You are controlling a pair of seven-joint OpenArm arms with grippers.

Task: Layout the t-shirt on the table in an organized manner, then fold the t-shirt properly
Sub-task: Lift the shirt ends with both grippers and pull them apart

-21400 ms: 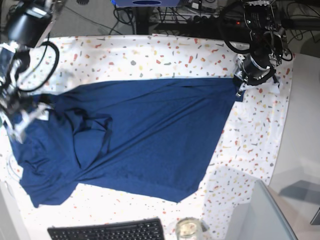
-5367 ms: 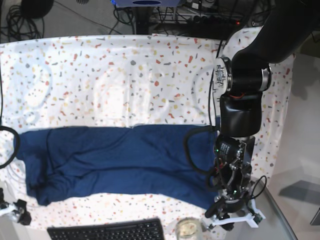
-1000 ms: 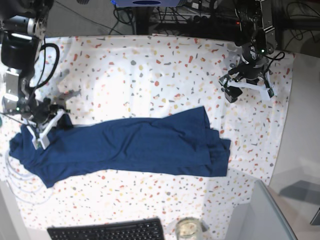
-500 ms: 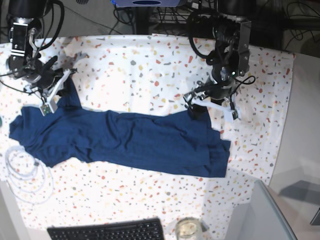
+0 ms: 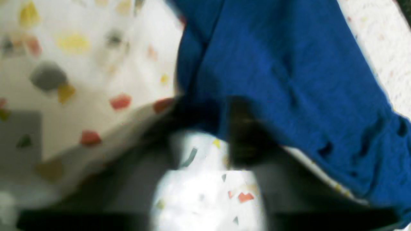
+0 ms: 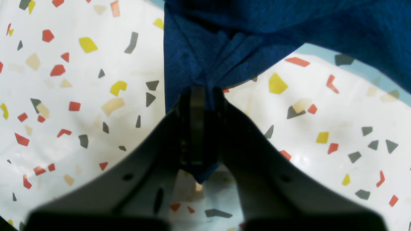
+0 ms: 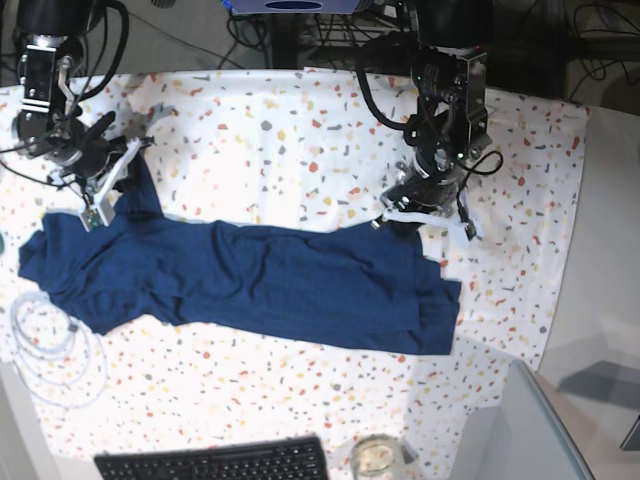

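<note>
Speckled white cloth covers the table [image 7: 300,120], and nearest the camera on it lie a black keyboard [image 7: 215,462] and a glass jar [image 7: 376,456], with a clear panel [image 7: 530,430] at the near right corner. A coil of white cable [image 7: 45,345] lies on the left edge, just beside the shirt's lower sleeve. Past these, the shirt [image 7: 250,285] stretches across the table's middle as a long, rumpled navy band, bunched in folds at its right end.

At the shirt's upper right corner the left gripper [image 7: 420,215] is closing its jaws, the navy cloth pressed against them in the blurred wrist view [image 5: 224,125]. At the upper left, the right gripper [image 7: 100,195] pinches a gathered peak of fabric between nearly closed fingers [image 6: 197,128], lifting it slightly off the table.

Beyond the table's far edge, black cables [image 7: 190,40] and dark equipment crowd a grey floor; a plain grey surface [image 7: 610,300] runs along the right.
</note>
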